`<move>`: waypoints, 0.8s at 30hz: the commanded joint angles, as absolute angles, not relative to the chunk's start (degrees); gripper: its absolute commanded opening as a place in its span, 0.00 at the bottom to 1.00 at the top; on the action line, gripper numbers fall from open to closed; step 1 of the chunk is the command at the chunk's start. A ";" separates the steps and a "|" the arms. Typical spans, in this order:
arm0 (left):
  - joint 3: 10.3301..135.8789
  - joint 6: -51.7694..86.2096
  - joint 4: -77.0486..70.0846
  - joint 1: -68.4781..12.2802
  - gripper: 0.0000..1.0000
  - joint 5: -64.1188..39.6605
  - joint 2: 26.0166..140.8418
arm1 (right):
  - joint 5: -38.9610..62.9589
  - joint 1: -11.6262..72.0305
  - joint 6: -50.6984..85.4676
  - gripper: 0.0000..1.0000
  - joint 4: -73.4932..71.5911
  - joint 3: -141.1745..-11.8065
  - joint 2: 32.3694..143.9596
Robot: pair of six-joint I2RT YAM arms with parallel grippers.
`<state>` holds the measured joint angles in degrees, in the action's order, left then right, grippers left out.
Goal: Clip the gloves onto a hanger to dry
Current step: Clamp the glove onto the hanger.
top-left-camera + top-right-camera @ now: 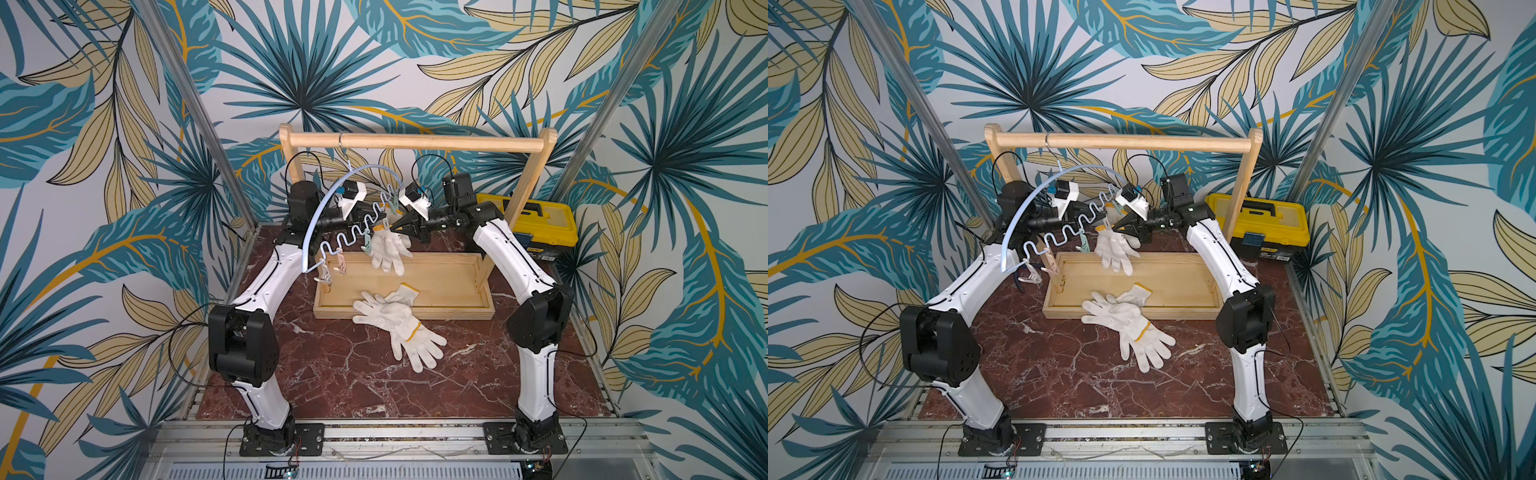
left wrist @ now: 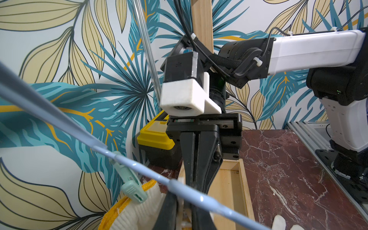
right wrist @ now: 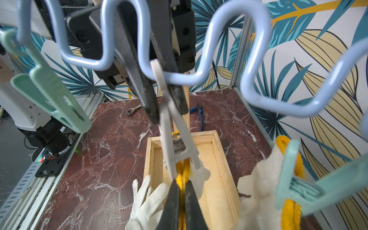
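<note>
The pale-blue hanger [image 1: 332,195] hangs by its hook from the wooden rail, with clips along its wavy bar [image 3: 225,39]. One glove [image 3: 256,191] hangs from a mint clip [image 3: 294,189]. Beside it, my right gripper [image 3: 182,184] is shut on the yellow cuff of a second glove [image 1: 388,251], just below a white clip [image 3: 175,147] whose mouth straddles that cuff. My left gripper [image 3: 168,111] is shut on the white clip's handles, squeezing them. In the left wrist view the left gripper [image 2: 184,211] sits under the hanger bar. Two more gloves [image 1: 384,307] [image 1: 415,345] lie heaped over the front edge of the wooden tray.
The wooden rack [image 1: 415,142] stands on a tray-like base [image 1: 453,286]. A yellow toolbox [image 1: 536,224] sits behind the right arm. A ratchet [image 3: 132,110] and blue pliers [image 3: 197,111] lie on the marble to the left of the tray. Empty clips [image 1: 332,270] dangle at the hanger's low end.
</note>
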<state>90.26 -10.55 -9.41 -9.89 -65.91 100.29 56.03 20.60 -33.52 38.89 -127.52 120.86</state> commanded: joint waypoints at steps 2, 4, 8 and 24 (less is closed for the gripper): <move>89.47 -10.29 -9.32 -8.09 0.00 -66.64 98.88 | 58.13 21.09 -34.48 0.00 38.97 -128.65 118.03; 89.47 -10.31 -9.32 -8.09 0.00 -66.79 98.88 | 57.91 21.09 -34.12 0.00 38.83 -128.75 118.08; 89.21 -10.43 -9.32 -8.09 0.00 -66.78 98.88 | 58.36 21.09 -33.57 0.00 38.60 -129.02 117.87; 88.60 -10.99 -9.32 -8.09 0.00 -66.95 98.67 | 58.27 20.65 -29.83 0.00 36.57 -130.70 117.77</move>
